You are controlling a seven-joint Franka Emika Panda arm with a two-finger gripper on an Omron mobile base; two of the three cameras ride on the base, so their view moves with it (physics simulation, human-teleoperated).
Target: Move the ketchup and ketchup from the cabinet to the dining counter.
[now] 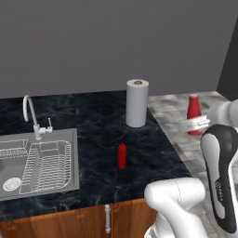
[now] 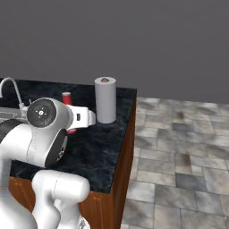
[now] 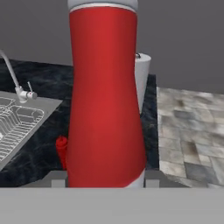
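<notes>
The black white-veined marble bench (image 1: 153, 153) carried a built-in steel sink (image 1: 37, 165) with a curved tap (image 1: 31, 114), an upright paper towel roll (image 1: 137, 102), and a small all-red ketchup bottle (image 1: 122, 155) standing between them.

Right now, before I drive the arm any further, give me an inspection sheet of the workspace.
Surface: black veined marble dining counter with a built-in steel sink and tap.
Job's things: all-red ketchup bottle stands upright on the counter, right of the sink. Pale-capped ketchup bottle is upright in the end effector, in front of the counter.
Clutter: paper towel roll upright behind the all-red bottle; wire dish rack in the sink.
End effector: closed on the pale-capped ketchup bottle, gripping its lower half.
Cables: nothing seen.
Surroundings: plain grey wall; grey stone tile floor right of the counter; wooden cabinet doors below.
</notes>
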